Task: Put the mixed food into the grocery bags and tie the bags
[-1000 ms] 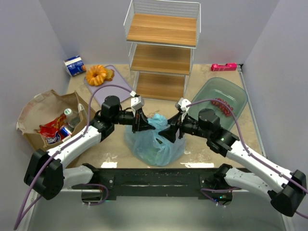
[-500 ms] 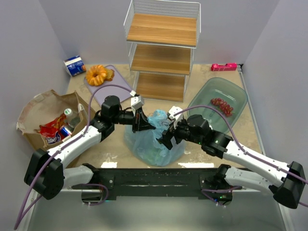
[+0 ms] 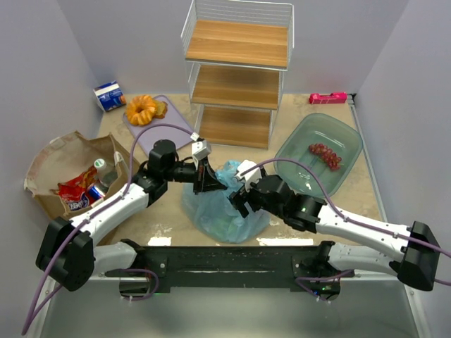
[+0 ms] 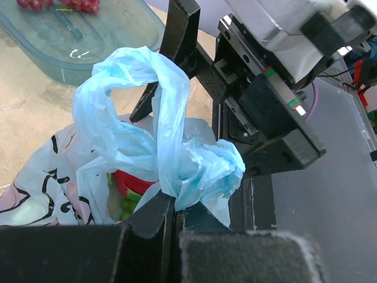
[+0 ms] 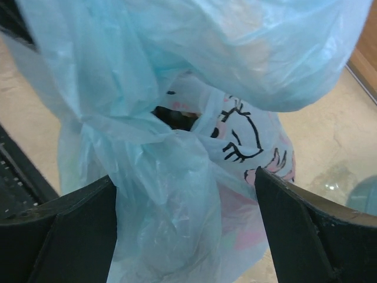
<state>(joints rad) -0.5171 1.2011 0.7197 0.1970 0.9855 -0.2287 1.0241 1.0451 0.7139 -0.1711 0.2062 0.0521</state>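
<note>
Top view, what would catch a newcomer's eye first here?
The light-blue plastic bag in the middle, worked from both sides: the left gripper pinches its twisted handle, and the right gripper straddles it, fingers apart. At left, a brown paper bag holds a red snack packet.

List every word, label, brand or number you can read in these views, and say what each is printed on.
No text is readable in any view.
small blue-white carton: print too small to read.
red snack packet: lettering too small and blurred to read.
light-blue plastic bag: shows only a drawn cartoon face with lashes; no letters are visible.
</note>
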